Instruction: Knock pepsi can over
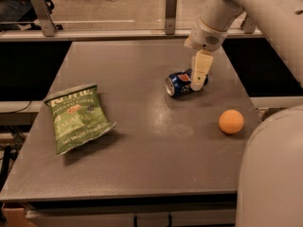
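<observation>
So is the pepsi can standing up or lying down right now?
Tipped over: the pepsi can lies on its side on the table, silver end facing left. The gripper is down at its other end.

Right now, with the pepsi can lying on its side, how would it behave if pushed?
The pepsi can rests on its curved wall on the flat table, so a sideways push would probably set it rolling. It looks small and rigid, so it is likely light. The pincer sits at the end away from its silver top, so a nudge there might spin it rather than slide it.
</observation>
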